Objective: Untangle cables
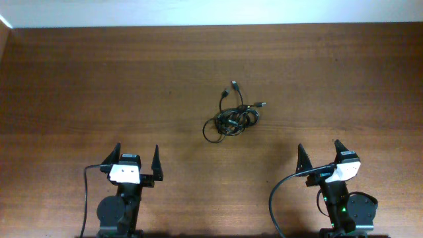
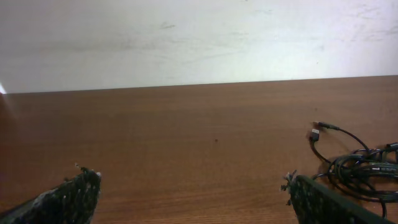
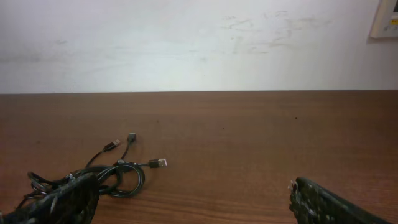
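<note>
Overhead, the cables [image 1: 232, 119] lie mid-table as a small knot of thin black cords. Its long axis runs from near-left to far-right, and the metallic plugs point to the far side. The table [image 1: 99, 79] is brown grained wood. The left gripper [image 1: 137, 151] and right gripper [image 1: 319, 147] stand spread and empty, well apart from the knot.
</note>
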